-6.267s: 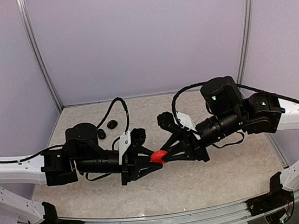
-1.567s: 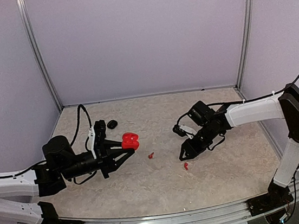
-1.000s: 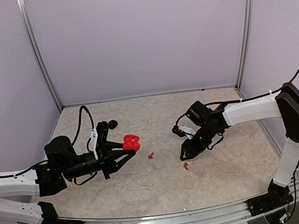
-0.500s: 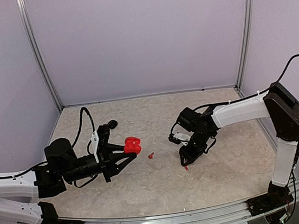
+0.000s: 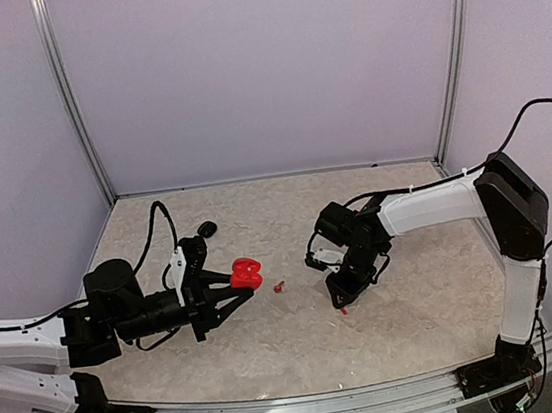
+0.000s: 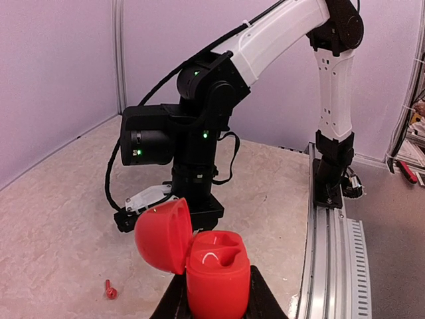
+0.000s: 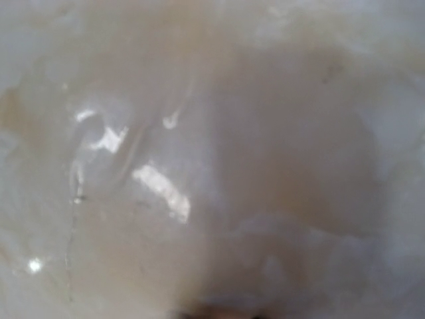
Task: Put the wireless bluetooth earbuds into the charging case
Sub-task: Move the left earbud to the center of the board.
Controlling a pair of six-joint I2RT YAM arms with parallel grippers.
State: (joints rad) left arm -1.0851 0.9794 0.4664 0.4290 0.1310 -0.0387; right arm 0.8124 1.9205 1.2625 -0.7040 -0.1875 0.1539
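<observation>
The left gripper (image 5: 242, 280) is clenched on the red charging case (image 5: 247, 272) and holds it above the table (image 5: 411, 321), left of centre. In the left wrist view the case sits upright between the two fingers (image 6: 174, 303). Its lid (image 6: 163, 235) is swung open to the left, and both moulded wells inside are empty. One red earbud (image 5: 279, 288) lies loose on the table just to the right of the held case, apart from both grippers. It also shows in the left wrist view, low on the left (image 6: 109, 288). A second red earbud (image 5: 343, 309) lies further right, directly at the tip of the right gripper (image 5: 340, 297), which points steeply down at the table. Contact between that gripper and the earbud cannot be confirmed. Whether its jaws are parted or closed cannot be told either: the overhead view is too small, and the right wrist view shows only blurred, glossy table surface at very close range. A small black object (image 5: 206, 229) rests on the table beyond the left arm, near the back left.
</observation>
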